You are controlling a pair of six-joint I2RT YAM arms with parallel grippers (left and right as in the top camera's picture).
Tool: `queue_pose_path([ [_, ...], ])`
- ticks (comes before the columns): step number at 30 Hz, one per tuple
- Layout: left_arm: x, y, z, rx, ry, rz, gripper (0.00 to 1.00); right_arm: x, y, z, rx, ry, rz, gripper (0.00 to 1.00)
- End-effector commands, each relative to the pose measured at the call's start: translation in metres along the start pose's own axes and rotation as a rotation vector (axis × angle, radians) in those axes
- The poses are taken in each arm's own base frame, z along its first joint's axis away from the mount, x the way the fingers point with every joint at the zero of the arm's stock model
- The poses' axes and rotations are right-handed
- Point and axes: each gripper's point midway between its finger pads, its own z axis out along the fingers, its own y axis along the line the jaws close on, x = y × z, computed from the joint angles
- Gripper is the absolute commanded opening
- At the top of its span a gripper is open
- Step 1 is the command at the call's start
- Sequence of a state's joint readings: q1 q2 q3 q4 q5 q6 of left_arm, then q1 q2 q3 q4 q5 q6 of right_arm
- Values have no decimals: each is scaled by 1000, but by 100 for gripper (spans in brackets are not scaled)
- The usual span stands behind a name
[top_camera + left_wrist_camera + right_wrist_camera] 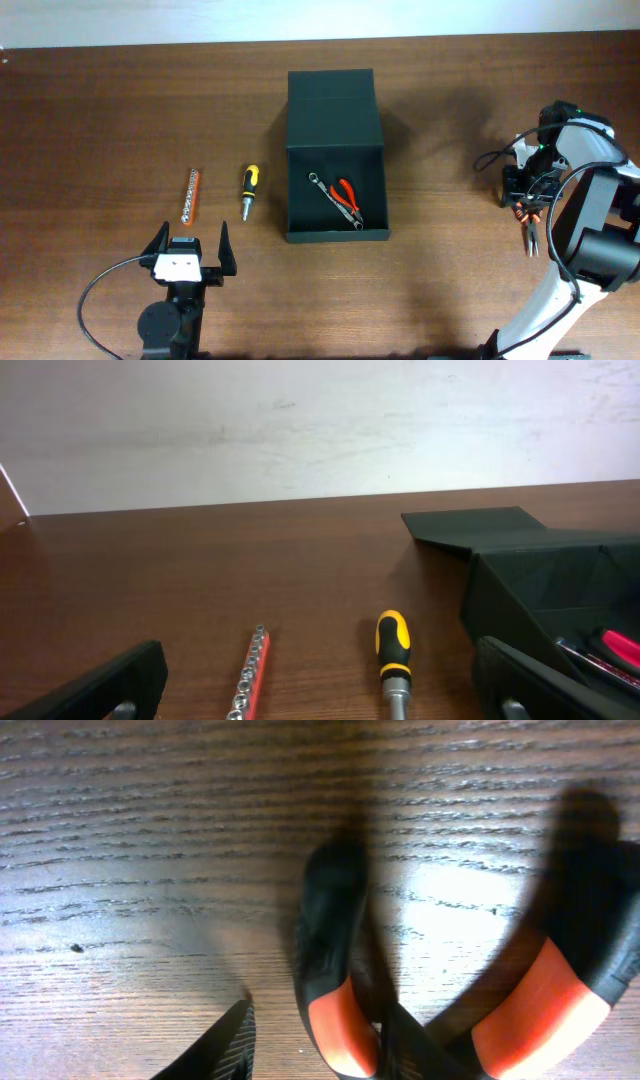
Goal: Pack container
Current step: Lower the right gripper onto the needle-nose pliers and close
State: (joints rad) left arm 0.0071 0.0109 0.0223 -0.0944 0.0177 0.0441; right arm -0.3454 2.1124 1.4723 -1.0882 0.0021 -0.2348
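The container (335,236) is a dark green-black box in the middle of the table, its flap lid (330,84) open to the far side. A wrench (318,180) and red-handled pliers (347,197) lie inside. A red socket strip (192,195) and a yellow-black screwdriver (249,190) lie left of it. My left gripper (190,242) is open and empty, just in front of them. My right gripper (523,200) is at the far right, low over black-orange pliers (532,232) on the table. In the right wrist view one finger of the gripper (345,1050) stands just left of a pliers handle (330,940); the other finger is just right of it.
The left wrist view shows the socket strip (250,670), the screwdriver (392,655) and the container's corner (540,575) ahead between the open fingers (320,660). The table's back edge meets a pale wall. A black cable loops beside each arm.
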Motion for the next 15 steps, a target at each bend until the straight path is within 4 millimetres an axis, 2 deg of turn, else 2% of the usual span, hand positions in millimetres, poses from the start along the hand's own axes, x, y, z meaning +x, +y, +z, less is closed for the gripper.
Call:
queue_pose_path([
  [1,2,2,0,-11,2,-10,99,4,4,12,-25,32,9,36],
  [9,2,2,0,-11,2,-10,99,4,4,12,-25,31,9,28],
  [15,2,2,0,-11,2,-10,99,3,3,11,-24,28,9,28],
])
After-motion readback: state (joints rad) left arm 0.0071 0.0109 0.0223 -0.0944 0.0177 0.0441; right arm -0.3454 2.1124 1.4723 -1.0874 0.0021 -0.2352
